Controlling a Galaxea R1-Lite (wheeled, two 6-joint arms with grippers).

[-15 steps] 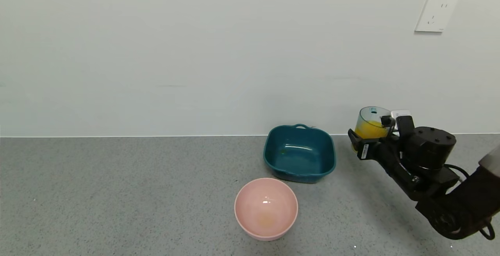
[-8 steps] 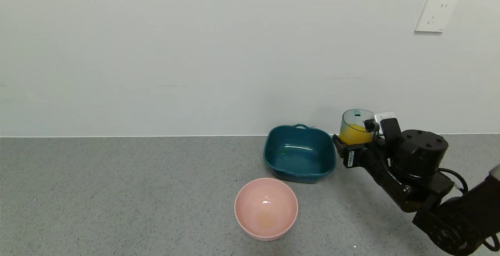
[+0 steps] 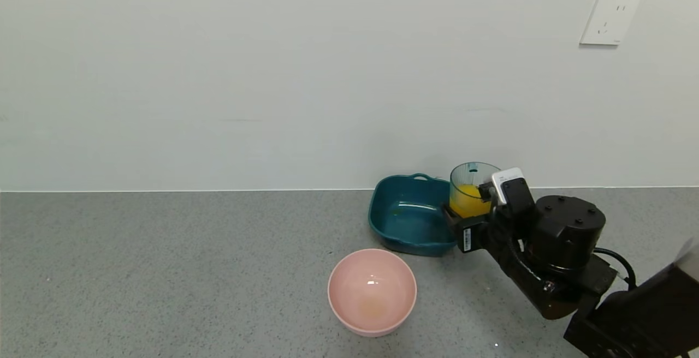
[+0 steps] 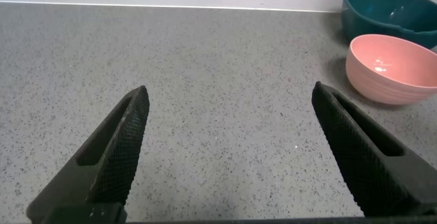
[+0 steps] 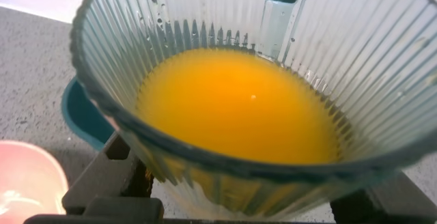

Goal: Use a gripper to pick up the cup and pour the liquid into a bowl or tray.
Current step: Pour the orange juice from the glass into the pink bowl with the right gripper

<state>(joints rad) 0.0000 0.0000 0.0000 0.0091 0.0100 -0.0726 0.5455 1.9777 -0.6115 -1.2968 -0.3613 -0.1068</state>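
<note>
the pick-up looks done: the right pincer [image 3: 471, 213] is clamped on the cup [image 3: 471, 190], which is held upright off the grey surface [image 3: 164, 270] over the near right corner of the dark teal basin [image 3: 410, 215], with the orange liquid [image 5: 239, 104] all in it. the pour is not yet begun, since the pink bowl [image 3: 372, 291] sits nearer and to the left, apart from the cup, with only a faint orange tint at its bottom. the left pincer [image 4: 229, 152] hangs well above bare surface well to the left, its jaws wide apart and holding nothing.
</note>
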